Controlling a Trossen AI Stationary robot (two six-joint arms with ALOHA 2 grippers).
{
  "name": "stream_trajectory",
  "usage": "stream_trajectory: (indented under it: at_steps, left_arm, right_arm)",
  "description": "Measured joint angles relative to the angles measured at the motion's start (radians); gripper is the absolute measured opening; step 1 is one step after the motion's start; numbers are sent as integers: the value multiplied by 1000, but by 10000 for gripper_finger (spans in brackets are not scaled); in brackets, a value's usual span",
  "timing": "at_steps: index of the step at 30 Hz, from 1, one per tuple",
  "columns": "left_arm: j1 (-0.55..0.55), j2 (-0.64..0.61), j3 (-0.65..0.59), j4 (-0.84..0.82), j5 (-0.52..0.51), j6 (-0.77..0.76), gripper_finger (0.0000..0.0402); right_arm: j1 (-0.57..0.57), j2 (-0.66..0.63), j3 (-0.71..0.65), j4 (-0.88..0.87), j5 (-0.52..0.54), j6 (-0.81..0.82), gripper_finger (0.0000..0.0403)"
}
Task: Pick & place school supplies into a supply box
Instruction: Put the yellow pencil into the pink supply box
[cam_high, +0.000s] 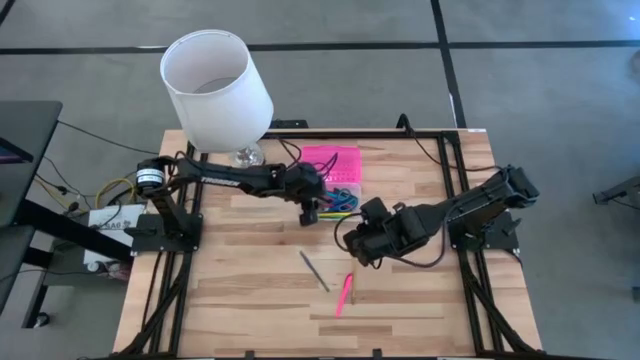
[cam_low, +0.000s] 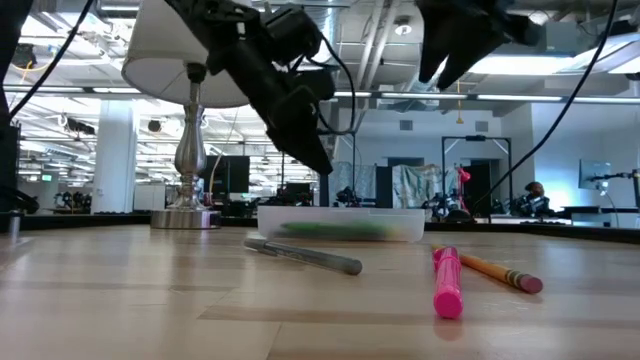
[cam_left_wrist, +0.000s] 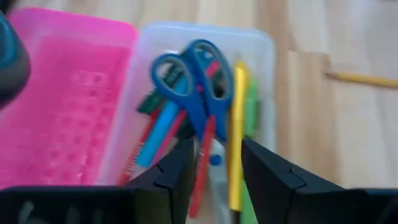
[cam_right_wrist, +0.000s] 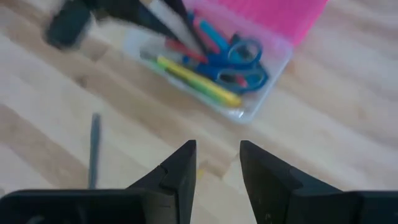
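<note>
The supply box has a clear base (cam_high: 343, 197) and an open pink lid (cam_high: 330, 160) lying on the table just beyond it. In the base lie blue-handled scissors (cam_left_wrist: 193, 74), a yellow marker (cam_left_wrist: 237, 124), and green, red and blue pens. My left gripper (cam_left_wrist: 216, 171) hovers open over the base's left end, holding nothing. My right gripper (cam_right_wrist: 217, 165) hangs open above bare table, nearer and to the right of the box. A grey pen (cam_high: 314, 270), a pink marker (cam_high: 343, 293) and a yellow pencil (cam_low: 500, 272) lie flat on the table.
A white-shaded lamp (cam_high: 215, 85) stands on its metal foot (cam_low: 187, 215) at the table's far left, close behind the left arm. Black frame rails run along both table sides. Open wood stretches across the near half around the loose pens.
</note>
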Motion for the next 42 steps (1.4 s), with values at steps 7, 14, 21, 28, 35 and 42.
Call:
stream_trajectory:
  at_steps: [7, 14, 21, 28, 35, 42]
  left_arm:
    - [-3, -1, 117, -231, 192, 54, 117]
    - [-19, -10, 158, -467, 257, 108, 106]
    - [-74, -49, 158, -635, 264, 157, 94]
    - [-120, -93, 158, -697, 257, 185, 80]
    - [-133, -121, 158, -718, 247, 197, 71]
    - [-133, -142, 158, -721, 235, 218, 71]
  right_arm:
    - [11, 41, -8, 31, -117, 75, 118]
    - [36, 103, -4, 71, -218, 205, 118]
    - [51, 181, -4, 96, -322, 320, 118]
    - [68, 242, -5, 161, -456, 372, 122]
    - [105, 280, -1, 294, -461, 456, 137]
    - [133, 318, -4, 359, -461, 478, 139]
